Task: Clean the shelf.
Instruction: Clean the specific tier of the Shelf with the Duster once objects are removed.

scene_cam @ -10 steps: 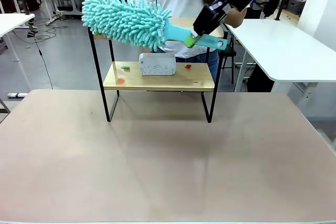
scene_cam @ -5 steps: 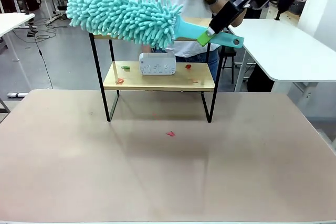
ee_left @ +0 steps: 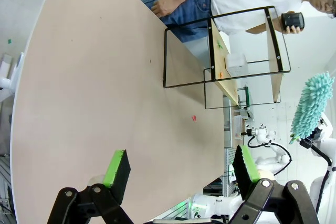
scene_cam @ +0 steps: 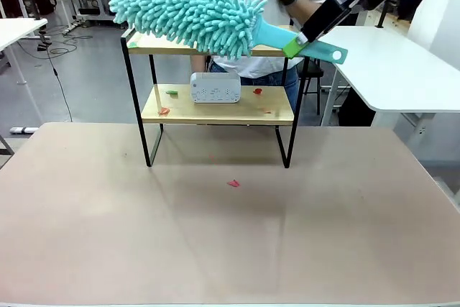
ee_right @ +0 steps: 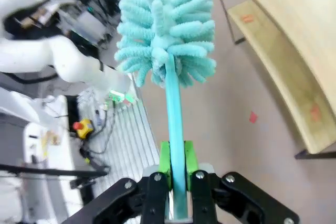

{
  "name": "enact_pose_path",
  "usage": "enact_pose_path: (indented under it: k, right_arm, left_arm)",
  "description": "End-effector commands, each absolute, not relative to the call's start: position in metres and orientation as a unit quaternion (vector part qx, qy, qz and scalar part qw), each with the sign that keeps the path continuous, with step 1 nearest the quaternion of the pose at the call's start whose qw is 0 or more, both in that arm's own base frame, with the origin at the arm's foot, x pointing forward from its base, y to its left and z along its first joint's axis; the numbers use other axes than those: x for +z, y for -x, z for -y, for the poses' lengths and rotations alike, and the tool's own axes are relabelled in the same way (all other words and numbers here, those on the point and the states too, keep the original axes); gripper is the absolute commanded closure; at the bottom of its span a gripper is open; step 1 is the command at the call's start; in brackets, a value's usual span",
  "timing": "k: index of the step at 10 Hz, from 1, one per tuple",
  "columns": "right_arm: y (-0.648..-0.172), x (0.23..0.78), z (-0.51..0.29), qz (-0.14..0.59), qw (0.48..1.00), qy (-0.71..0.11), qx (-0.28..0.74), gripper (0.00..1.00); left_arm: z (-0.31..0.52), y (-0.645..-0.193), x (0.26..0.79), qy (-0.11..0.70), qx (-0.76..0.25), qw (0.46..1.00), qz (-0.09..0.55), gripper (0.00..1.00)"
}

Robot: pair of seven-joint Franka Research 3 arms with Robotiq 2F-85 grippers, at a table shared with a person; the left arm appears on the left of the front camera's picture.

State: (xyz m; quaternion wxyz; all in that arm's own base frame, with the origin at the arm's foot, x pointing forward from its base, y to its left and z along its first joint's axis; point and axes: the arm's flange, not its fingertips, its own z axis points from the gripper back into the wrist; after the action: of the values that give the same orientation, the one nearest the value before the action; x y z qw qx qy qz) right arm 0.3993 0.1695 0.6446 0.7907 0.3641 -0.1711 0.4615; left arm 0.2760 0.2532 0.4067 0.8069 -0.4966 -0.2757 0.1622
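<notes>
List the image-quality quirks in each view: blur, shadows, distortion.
Front view: even, soft light, sharp throughout; the shelf throws only a faint shadow on the table. Left wrist view: rolled sideways, wide-angle bending the table edge into a curve; the open left pincer is crisp. Right wrist view: the duster clamped in the right pincer looks slightly soft, and the shelf boards bow.
</notes>
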Motion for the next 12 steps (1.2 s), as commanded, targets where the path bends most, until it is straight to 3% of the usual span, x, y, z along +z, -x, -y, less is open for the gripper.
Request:
enact_pose_path:
  k: [1, 4, 7, 9, 12]
  right_arm:
    - [-0.380, 0.669, -0.094, 0.157, 0.784, -0.476, 0.366, 0.87]
    - [-0.328, 0.668, 0.032, 0.109, 0.806, -0.535, 0.227, 0.87]
    - [-0.280, 0.605, 0.099, 0.055, 0.814, -0.554, 0.167, 0.87]
    - [-0.253, 0.537, 0.117, 0.033, 0.790, -0.587, 0.173, 0.87]
    - [-0.220, 0.473, 0.118, 0.065, 0.728, -0.663, 0.163, 0.87]
  left_arm:
    - [-0.254, -0.276, 0.407, 0.500, 0.153, 0.802, 0.288, 0.00]
    - [-0.254, -0.276, 0.407, 0.500, 0.153, 0.802, 0.288, 0.00]
    - [-0.254, -0.276, 0.407, 0.500, 0.153, 0.802, 0.288, 0.00]
    - [-0.254, -0.276, 0.407, 0.500, 0.153, 0.802, 0.288, 0.00]
    - [-0.254, -0.276, 0.407, 0.500, 0.153, 0.802, 0.288, 0.00]
